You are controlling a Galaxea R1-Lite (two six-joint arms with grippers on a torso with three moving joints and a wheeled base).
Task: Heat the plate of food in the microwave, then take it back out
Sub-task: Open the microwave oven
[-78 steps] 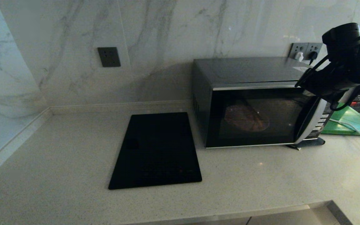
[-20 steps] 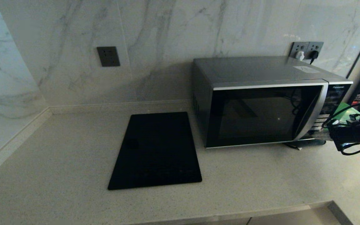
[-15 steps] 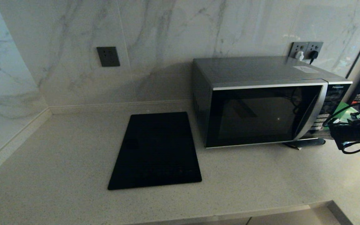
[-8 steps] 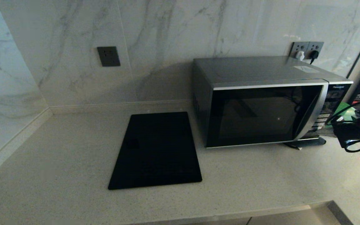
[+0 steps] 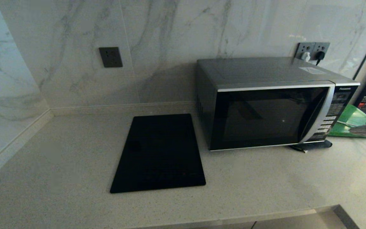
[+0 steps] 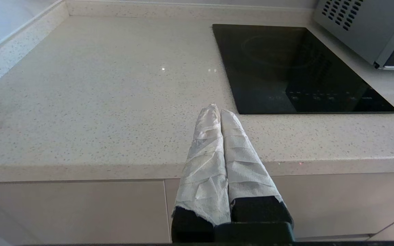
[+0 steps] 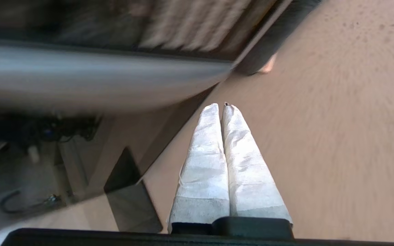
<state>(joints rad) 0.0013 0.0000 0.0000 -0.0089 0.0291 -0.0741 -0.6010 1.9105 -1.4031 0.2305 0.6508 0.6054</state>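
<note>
The microwave (image 5: 275, 105) stands on the right of the counter with its door closed and its glass dark. The plate of food is hidden; nothing shows through the door. My right gripper (image 5: 356, 130) hovers just right of the button panel (image 5: 330, 114), at the picture's right border, apart from it. In the right wrist view it (image 7: 221, 105) is shut and empty, its white-wrapped fingers over the counter beside the microwave's curved silver handle (image 7: 97, 78). My left gripper (image 6: 217, 109) is shut and empty at the counter's front edge, left of the microwave (image 6: 364, 30).
A flat black cooktop (image 5: 159, 152) lies left of the microwave, also in the left wrist view (image 6: 296, 68). A green board (image 5: 351, 122) lies behind my right gripper. Wall sockets (image 5: 313, 51) with plugs sit behind the microwave. The counter's front edge (image 5: 265, 216) runs below.
The microwave's inside was lit with the plate showing; now it is dark. My right arm came down from the handle's top and has slid right, away from the button panel.
</note>
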